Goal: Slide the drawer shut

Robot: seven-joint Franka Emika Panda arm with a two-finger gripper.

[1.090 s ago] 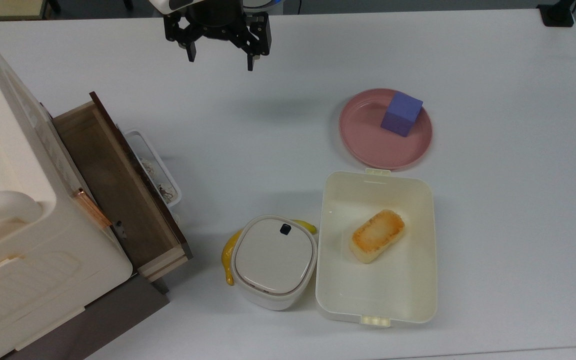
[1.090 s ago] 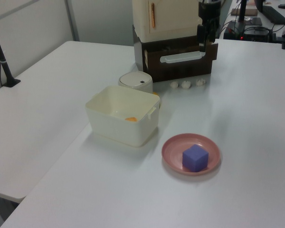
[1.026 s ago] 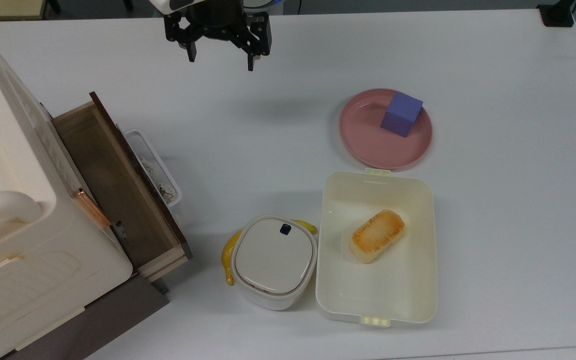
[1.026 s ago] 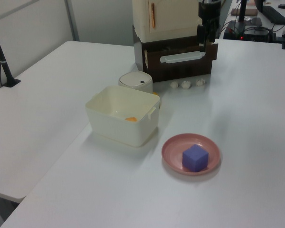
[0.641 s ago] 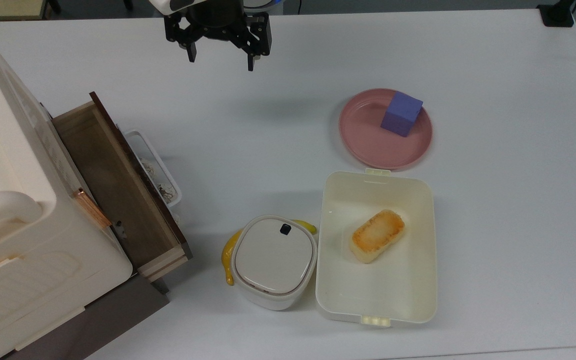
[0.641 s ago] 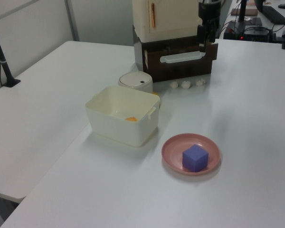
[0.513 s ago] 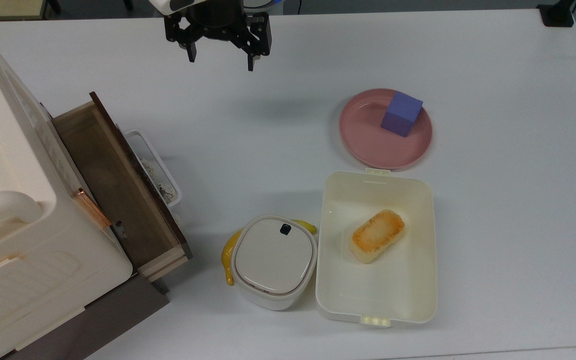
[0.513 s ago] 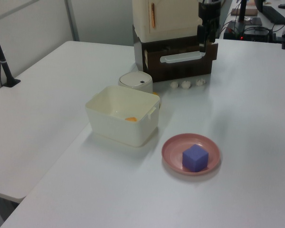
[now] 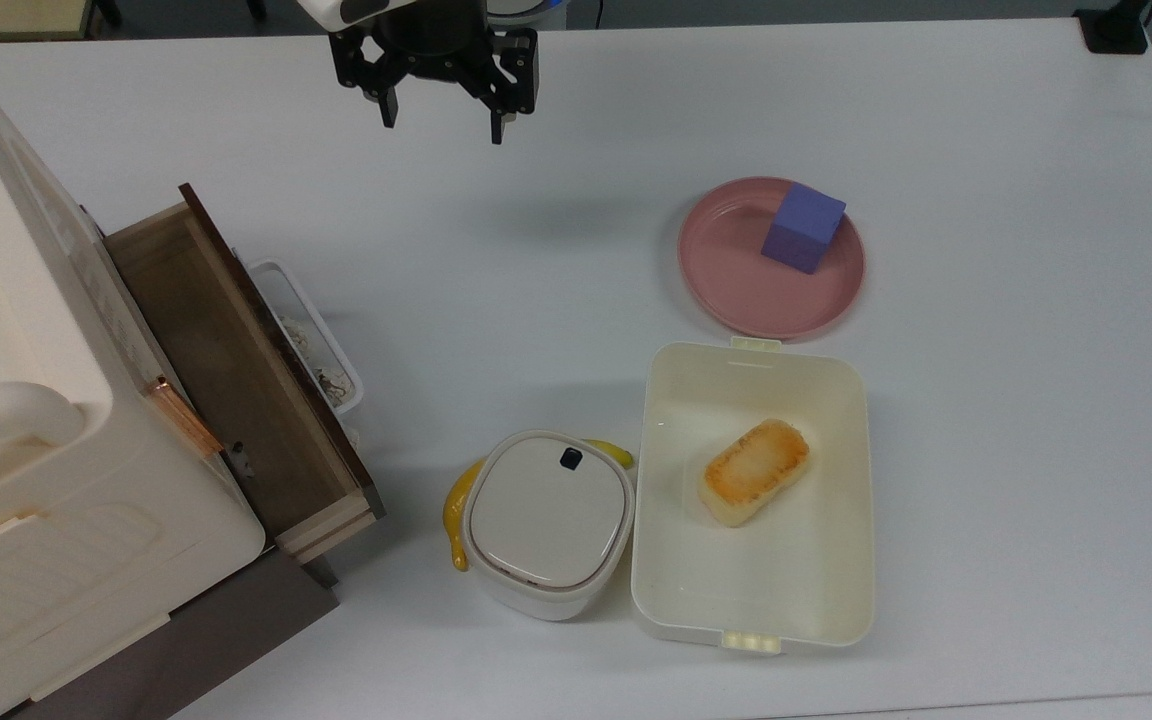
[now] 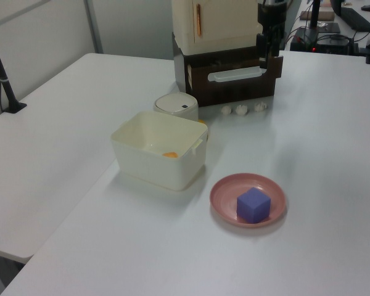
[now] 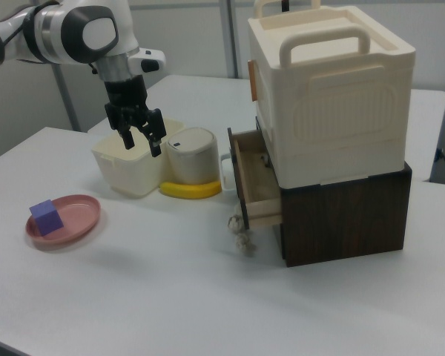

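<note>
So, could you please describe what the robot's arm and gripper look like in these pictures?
The arm has glossy white rounded shells with dark grey joint bands. A white wrist piece leads to a black two-finger gripper with an angular black body and short, slim black fingers. No markings are legible.

you get the top view straight down over the desk (image 9: 986, 120). the left view faces the drawer (image 10: 234, 77) front from across the desk; the right view looks side-on. all share the pink plate (image 9: 736, 290).
</note>
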